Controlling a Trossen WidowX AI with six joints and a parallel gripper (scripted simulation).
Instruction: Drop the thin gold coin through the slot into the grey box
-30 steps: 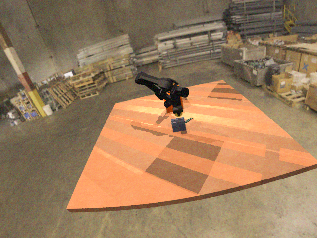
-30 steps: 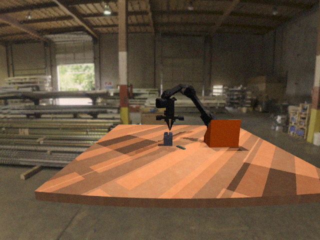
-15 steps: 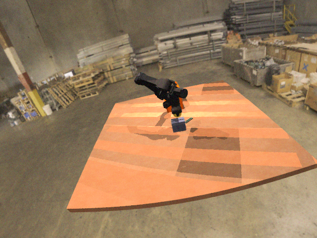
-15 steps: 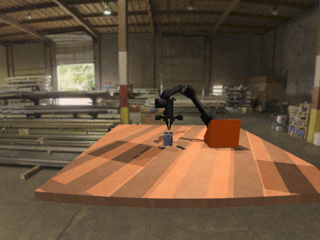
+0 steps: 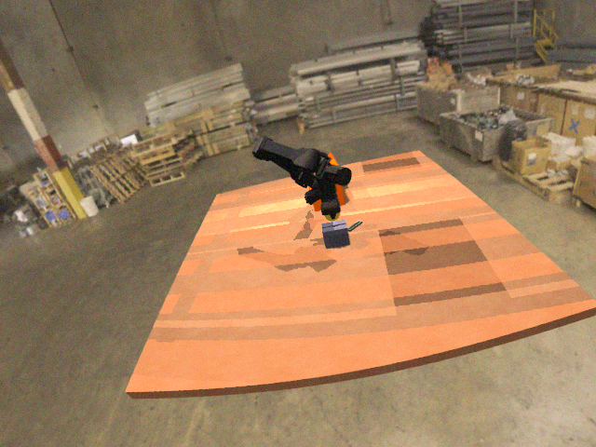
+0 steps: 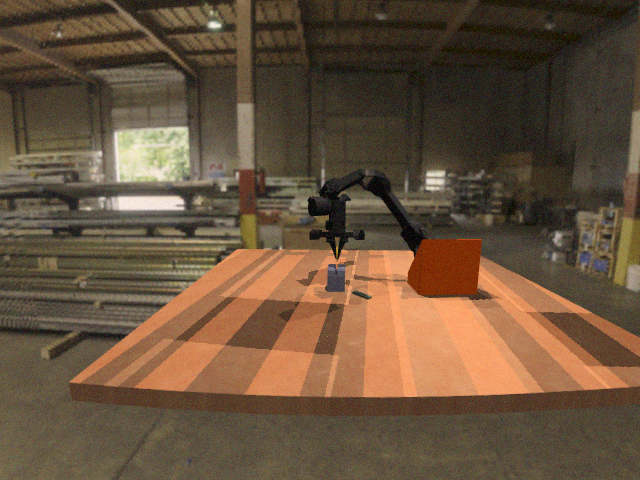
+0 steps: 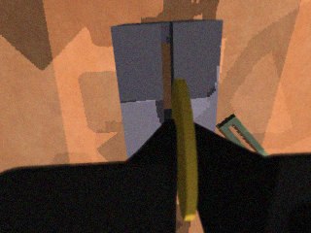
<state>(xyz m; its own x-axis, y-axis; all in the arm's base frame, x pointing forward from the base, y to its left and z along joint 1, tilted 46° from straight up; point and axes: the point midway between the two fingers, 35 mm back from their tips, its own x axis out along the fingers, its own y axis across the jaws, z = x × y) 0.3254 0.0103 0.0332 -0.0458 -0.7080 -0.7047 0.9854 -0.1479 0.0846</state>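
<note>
Warehouse table (image 6: 465, 351), pincer (image 6: 336, 254) gripping gold coin (image 7: 185, 146) edge-on, seemingly just above grey box (image 7: 146, 73) slot (image 7: 166, 73)

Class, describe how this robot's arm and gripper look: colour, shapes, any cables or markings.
The arm is matte black, built of slim boxy links with rounded joints, rising from an orange block base. The gripper has a short crossbar and two black fingers tapering to a point. No cables or markings are visible.

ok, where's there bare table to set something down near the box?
Wide bare table in front of the box and off to its left. Crowded: box top, where the hand holds the coin; the holder beside the box; the orange base behind.
</note>
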